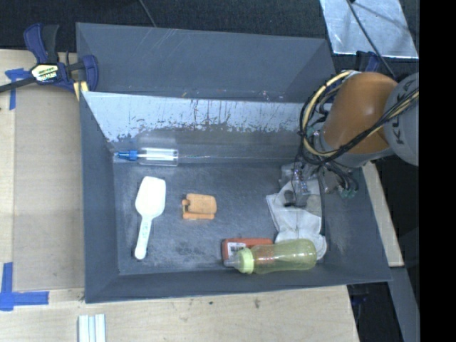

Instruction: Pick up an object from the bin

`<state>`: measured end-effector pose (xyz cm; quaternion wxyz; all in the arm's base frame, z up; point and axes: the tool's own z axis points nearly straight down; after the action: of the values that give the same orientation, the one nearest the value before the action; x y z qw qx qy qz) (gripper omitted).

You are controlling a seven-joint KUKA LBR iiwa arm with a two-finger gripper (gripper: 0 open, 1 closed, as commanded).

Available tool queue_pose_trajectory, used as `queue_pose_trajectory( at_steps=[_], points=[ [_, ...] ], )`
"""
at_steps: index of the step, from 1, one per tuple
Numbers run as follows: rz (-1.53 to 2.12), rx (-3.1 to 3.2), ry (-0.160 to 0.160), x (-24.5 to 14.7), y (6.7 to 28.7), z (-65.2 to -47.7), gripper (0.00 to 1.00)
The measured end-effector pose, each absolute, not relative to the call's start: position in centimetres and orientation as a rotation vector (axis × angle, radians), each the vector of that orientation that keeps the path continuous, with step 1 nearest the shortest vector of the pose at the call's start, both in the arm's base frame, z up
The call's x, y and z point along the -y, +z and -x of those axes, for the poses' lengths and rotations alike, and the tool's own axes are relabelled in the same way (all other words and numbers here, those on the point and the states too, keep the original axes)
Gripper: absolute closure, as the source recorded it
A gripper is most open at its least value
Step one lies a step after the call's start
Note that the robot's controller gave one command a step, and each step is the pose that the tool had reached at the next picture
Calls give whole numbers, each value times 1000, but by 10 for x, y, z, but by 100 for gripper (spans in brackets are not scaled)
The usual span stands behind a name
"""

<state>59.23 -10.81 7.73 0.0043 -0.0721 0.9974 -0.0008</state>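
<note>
I see the gripper (298, 189) low on the right side of the bin (100, 212), directly over the upper edge of a crumpled white wad (299, 226) beside a green-capped bottle (281, 256). I cannot tell whether it is open or closed.

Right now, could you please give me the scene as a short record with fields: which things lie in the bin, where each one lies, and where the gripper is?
bin: grey metal bin
gripper: gripper, right part of the bin, above the white crumpled piece
right: white crumpled piece
front right: yellowish bottle, green cap, lying on its side
beside the bottle's cap: red-orange packet
middle: small orange block
left: white scoop
back left: clear tube, blue end
</note>
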Motion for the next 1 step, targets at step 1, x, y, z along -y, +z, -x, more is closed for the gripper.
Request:
queue_pose_trajectory(
  at_steps=[1],
  points=[
    [227, -3125, -3, 108, 77, -592, 100]
  ],
)
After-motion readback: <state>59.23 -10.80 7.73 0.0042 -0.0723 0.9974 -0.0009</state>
